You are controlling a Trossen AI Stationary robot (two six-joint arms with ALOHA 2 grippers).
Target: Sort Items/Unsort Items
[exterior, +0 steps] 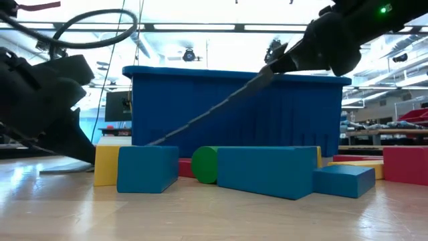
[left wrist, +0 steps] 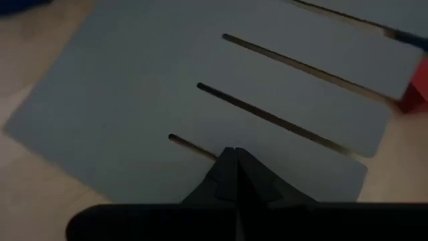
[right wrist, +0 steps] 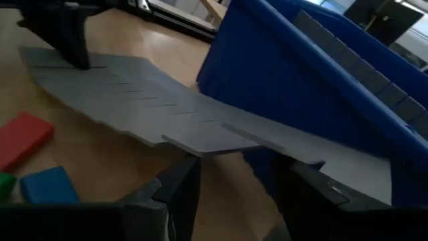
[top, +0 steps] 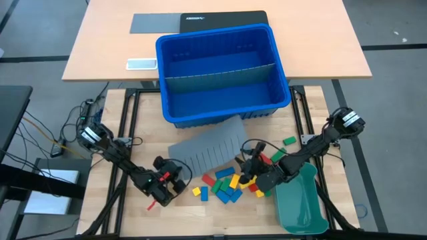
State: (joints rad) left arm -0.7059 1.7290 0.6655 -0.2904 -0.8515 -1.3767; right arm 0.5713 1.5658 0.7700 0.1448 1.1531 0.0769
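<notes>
- High view: the scene is evenly and brightly lit from above; only soft, short shadows are cast beside the blue bin [top: 223,73]. No glare is noted on the desk [top: 133,113].
- Low view: strong backlight is received from ceiling fixtures [exterior: 190,53]; the upper background is washed out, and the arms are reduced to near silhouettes. The nearest blue block [exterior: 267,171] is rendered slightly soft.
- Left wrist view: the picture is dim and underexposed; the grey slotted sheet [left wrist: 134,100] is seen with overall blur, and the left end effector [left wrist: 235,175] appears as a dark, unfocused mass.
- Right wrist view: moderate light is recorded; motion-like blur affects the whole picture, and the fingers [right wrist: 180,194] are out of focus.
</notes>
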